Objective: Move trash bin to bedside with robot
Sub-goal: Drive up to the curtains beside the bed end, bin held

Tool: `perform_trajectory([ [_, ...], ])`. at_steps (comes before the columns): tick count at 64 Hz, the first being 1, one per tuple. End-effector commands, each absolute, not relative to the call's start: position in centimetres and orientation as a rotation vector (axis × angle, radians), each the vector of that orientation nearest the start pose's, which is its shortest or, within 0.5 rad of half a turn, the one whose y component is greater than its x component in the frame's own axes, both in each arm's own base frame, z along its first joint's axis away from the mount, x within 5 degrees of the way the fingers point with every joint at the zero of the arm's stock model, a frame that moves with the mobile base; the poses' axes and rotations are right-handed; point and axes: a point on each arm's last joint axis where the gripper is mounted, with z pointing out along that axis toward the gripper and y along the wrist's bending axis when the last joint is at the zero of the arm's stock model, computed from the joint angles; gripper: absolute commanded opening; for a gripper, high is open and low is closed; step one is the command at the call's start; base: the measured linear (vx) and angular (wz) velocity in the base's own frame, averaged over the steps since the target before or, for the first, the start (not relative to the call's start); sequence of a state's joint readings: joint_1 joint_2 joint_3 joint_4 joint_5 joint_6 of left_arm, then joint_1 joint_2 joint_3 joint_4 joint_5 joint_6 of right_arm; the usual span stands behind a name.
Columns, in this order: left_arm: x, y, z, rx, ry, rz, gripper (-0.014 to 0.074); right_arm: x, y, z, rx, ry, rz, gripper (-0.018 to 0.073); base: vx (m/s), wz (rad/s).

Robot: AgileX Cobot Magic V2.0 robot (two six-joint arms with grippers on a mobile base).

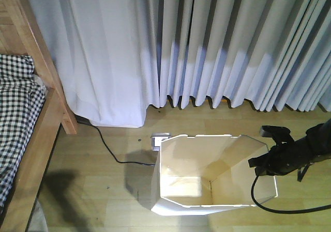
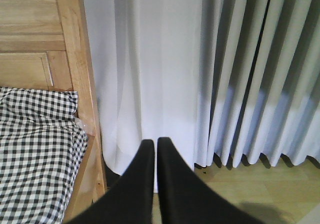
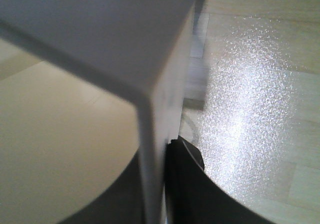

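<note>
White thin plastic is making the trash bin (image 1: 207, 157) light but flexible and slick, so its wall is likely bowing under a hard squeeze or a quick drag. It is hanging above the wooden floor (image 1: 98, 190) in front of the curtain (image 1: 207, 46), well apart from the bedside (image 1: 51, 108) at the left. The right claw (image 1: 261, 165) is pinching the bin's right-hand wall at the rim, one finger inside, one outside; an angled corner is probably offering the stiffest hold. The left claw (image 2: 152, 149) is hanging closed and empty.
</note>
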State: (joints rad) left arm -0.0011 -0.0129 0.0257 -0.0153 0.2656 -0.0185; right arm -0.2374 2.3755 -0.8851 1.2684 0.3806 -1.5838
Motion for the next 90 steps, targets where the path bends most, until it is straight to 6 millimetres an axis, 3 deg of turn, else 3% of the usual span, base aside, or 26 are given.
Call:
perform_trajectory([
  [1,5.55,-0.05,18.19,-0.029,1.697,-0.036,-0.0006,31.02,-2.76,-0.70,-0.154,2.817,0.715,-0.0005,0.12,-0.01],
  [90,5.55,-0.05,18.19,-0.029,1.697,-0.036,-0.0006,31.02,-2.76,-0.70,-0.154,2.817,0.715,-0.0005,0.11,-0.01],
])
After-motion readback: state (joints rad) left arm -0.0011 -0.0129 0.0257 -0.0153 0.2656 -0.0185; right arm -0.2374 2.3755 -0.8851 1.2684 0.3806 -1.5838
